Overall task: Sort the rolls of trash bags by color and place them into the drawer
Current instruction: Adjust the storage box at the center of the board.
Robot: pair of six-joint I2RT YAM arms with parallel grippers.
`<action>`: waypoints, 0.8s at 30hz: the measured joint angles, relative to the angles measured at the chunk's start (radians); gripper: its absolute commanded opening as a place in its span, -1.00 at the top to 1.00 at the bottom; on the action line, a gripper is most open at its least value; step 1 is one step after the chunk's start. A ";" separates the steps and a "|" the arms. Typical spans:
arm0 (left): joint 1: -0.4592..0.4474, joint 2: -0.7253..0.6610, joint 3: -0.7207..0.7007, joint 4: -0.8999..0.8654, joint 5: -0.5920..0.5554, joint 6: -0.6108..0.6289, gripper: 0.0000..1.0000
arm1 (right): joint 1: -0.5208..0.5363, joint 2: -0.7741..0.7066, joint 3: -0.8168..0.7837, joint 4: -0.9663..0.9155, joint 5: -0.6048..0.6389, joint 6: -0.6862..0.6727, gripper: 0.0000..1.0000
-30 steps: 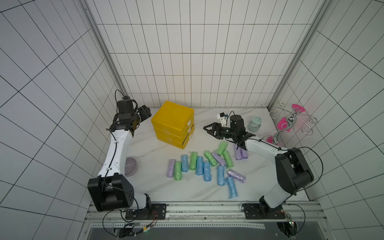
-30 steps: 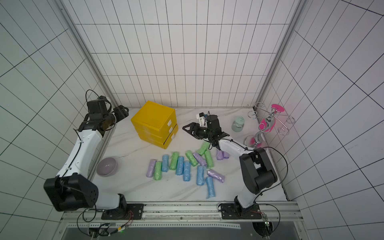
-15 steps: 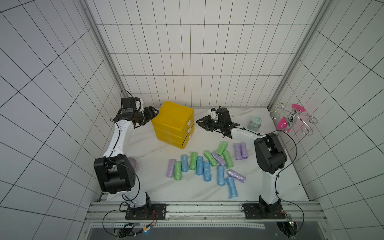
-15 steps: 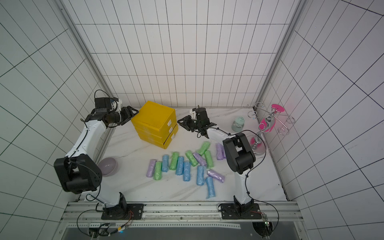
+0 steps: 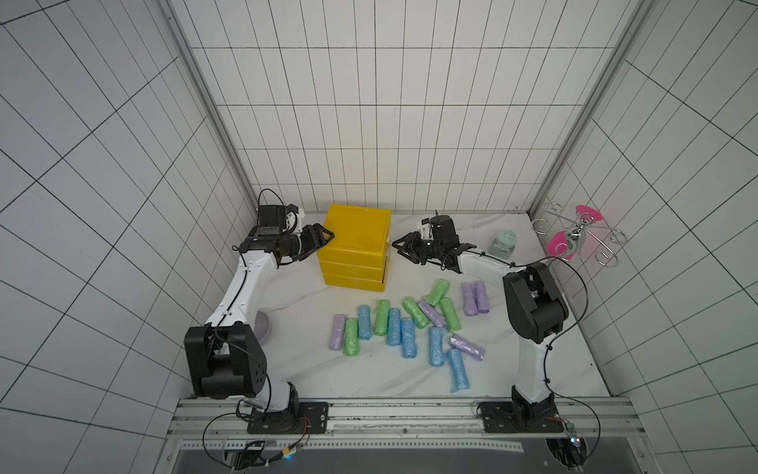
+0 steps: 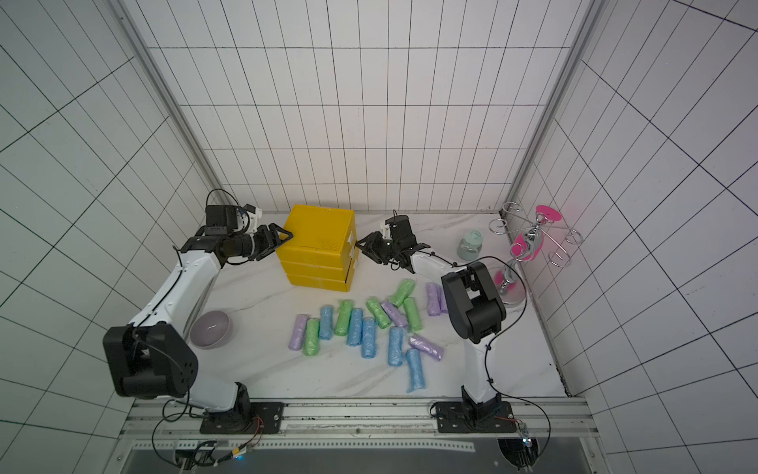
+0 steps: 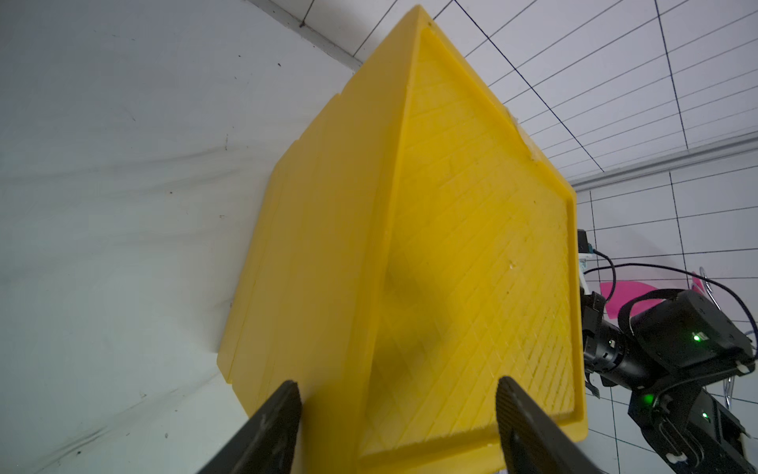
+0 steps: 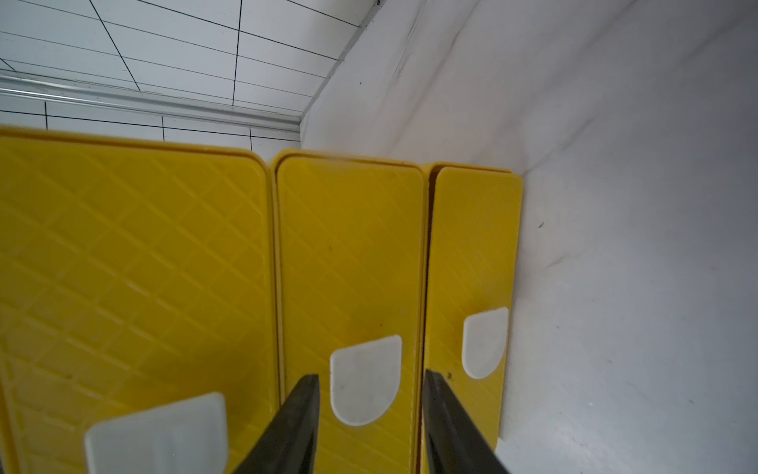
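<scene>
Small crinkly plastic rolls of trash bags (image 5: pixel 393 327), blue, green and purple, lie in a bunch out on the white marble table (image 5: pixel 311 369). Behind them stands the yellow plastic drawer box (image 5: pixel 357 242). The left gripper (image 7: pixel 398 392) has its fingers apart around the box's top edge. The right gripper (image 5: pixel 400 248) has its fingers apart too, one on each side of the middle drawer's white tab (image 8: pixel 365 381).
</scene>
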 measured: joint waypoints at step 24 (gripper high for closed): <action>-0.071 0.042 0.130 -0.055 -0.226 0.070 -0.46 | 0.017 -0.143 0.009 -0.091 0.005 -0.046 -0.07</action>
